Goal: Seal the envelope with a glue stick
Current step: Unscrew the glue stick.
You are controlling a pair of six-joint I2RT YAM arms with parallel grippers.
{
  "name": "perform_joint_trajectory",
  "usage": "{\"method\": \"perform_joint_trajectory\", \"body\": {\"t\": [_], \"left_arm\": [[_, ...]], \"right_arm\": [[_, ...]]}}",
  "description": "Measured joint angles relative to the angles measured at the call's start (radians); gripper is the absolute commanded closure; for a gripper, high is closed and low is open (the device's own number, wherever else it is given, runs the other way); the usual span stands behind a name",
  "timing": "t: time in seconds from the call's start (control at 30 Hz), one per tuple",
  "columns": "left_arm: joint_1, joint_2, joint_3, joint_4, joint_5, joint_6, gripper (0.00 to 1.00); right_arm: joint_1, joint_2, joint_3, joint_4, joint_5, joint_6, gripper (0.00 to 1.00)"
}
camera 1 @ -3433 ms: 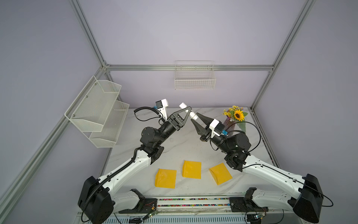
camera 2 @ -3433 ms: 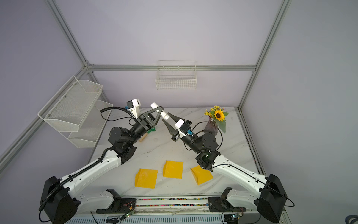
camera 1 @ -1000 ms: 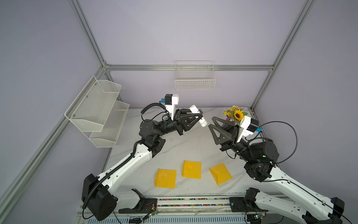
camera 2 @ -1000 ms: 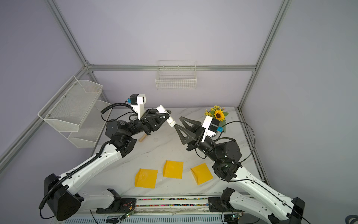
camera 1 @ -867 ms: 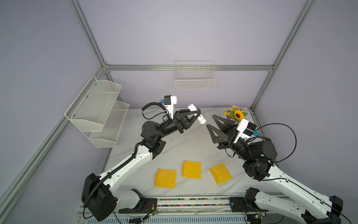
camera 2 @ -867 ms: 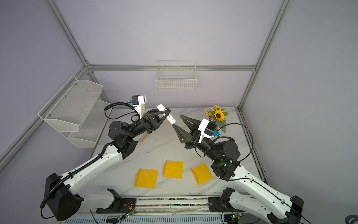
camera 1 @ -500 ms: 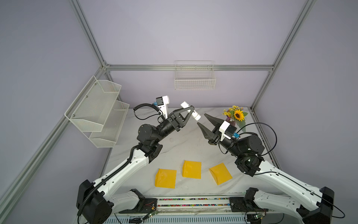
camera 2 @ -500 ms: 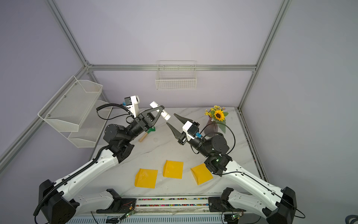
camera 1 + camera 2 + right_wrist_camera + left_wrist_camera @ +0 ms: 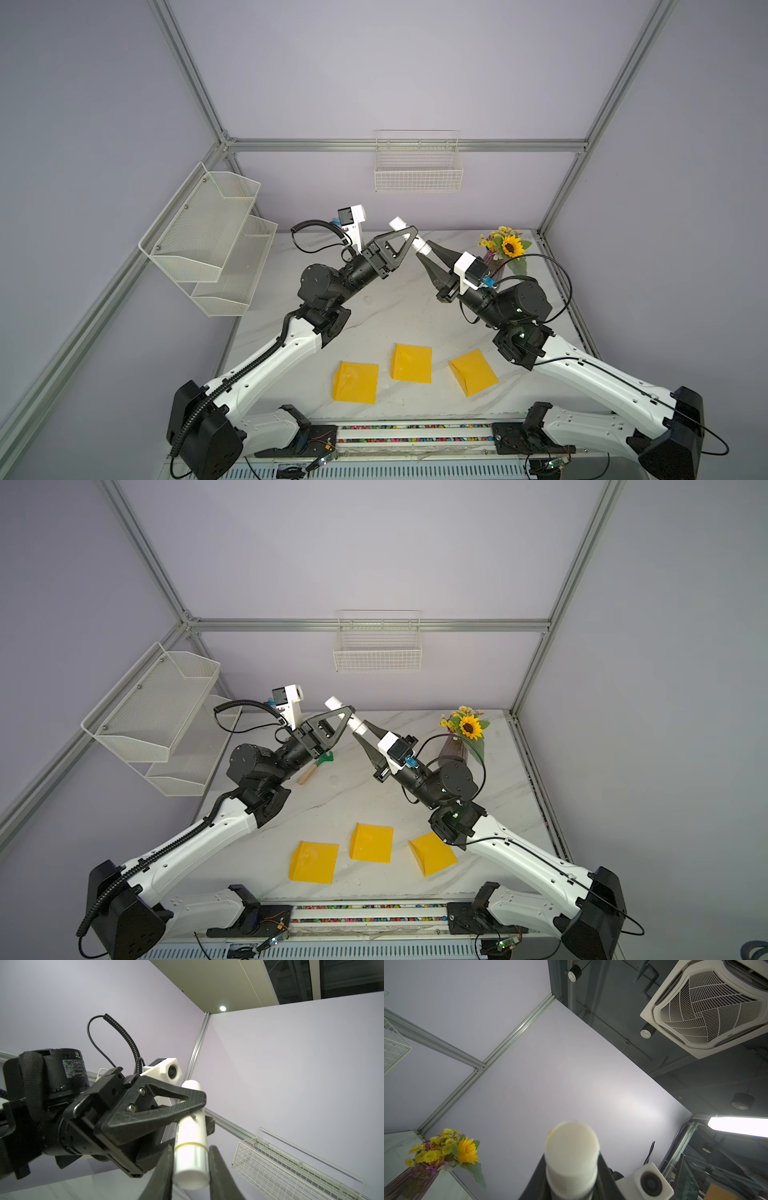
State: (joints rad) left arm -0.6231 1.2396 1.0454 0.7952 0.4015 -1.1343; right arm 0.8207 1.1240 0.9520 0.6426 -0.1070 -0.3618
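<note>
**Both grippers clamped on the glue stick, held in the air**

The left gripper (image 9: 409,233) is closed across the body of the glue stick (image 9: 399,223), holding it tilted high above the table (image 9: 386,316). The right gripper (image 9: 424,250) meets it from the other side, its jaws pressed shut on the cap (image 9: 191,1165) at the lower end. The yellow envelopes (image 9: 411,363) lie flat near the front edge of the table, well apart from both grippers.

The stick looks like a light, rigid plastic tube with a smooth skin. It should bear a firm squeeze, but it could twist or slide between flat fingers. The best hold is probably the present one, with one gripper round the middle of the body and the other on the cap's sides just below the yellow seam ring (image 9: 190,1144). The pull should run straight along the tube. The glue inside is likely soft and would smear if it were bumped.

Both top views show the two arms meeting but leave the grip small. The right wrist view shows the fingers (image 9: 164,1167) flanking the cap, and the seam. The left wrist view shows only a rounded white end (image 9: 572,1142) with dark fingers beside it, and I cannot tell whose they are. A toy rake (image 9: 316,764) shows in a top view only.
</note>
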Motion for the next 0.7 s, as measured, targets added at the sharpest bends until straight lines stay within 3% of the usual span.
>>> {"method": "perform_joint_trajectory", "body": {"t": [0.2,0.3,0.43,0.7], "left_arm": [[0.000,0.006,0.001,0.011,0.004,0.003,1.00],[0.001,0.020,0.018,0.012,0.025,0.026,1.00],[0.000,0.061,0.066,0.035,0.112,0.061,1.00],[0.005,0.212,0.288,0.150,0.419,0.071,1.00]], "right_arm": [[0.000,-0.002,0.000,0.000,0.010,0.058,1.00],[0.000,-0.014,-0.003,-0.010,0.023,0.166,1.00],[0.000,-0.060,-0.028,-0.015,0.031,0.409,1.00],[-0.003,-0.104,-0.060,0.088,-0.032,0.996,1.00]]}}
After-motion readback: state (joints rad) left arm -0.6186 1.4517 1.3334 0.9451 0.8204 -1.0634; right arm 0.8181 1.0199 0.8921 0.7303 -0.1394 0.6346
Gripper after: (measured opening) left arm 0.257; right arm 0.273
